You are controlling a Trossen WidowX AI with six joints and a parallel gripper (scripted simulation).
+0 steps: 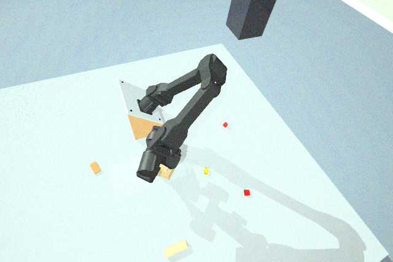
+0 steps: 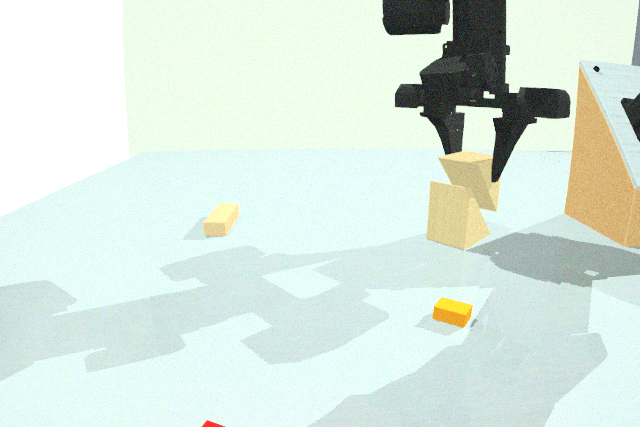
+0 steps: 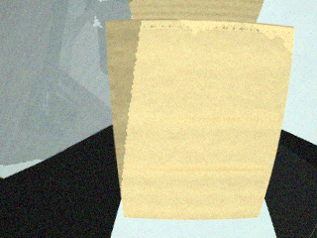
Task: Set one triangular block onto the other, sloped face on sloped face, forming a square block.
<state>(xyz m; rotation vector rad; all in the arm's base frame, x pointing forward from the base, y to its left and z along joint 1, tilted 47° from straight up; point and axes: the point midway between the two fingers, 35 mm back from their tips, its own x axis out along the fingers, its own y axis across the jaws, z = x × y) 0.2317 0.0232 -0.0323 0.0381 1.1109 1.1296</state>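
My gripper (image 2: pixel 473 167) (image 3: pixel 192 132) points down and is shut on one light-wood triangular block (image 2: pixel 466 170) (image 3: pixel 208 124), its flat face up and its thin edge down. The other triangular block (image 2: pixel 446 214) (image 3: pixel 198 9) stands on the table, thin edge up. In the exterior view the held block is above and partly behind it, the slopes roughly facing each other. Whether they touch cannot be told. In the top view the arm hides part of both, and they are hard to tell apart.
A wedge-shaped arm base (image 1: pixel 142 126) (image 2: pixel 599 169) stands close by. A pale oblong block (image 1: pixel 176 248) (image 2: pixel 221 219), an orange block (image 1: pixel 94 167), a yellow block (image 1: pixel 206 170) (image 2: pixel 452 312) and two red cubes (image 1: pixel 225 124) (image 1: pixel 247 192) lie on the table.
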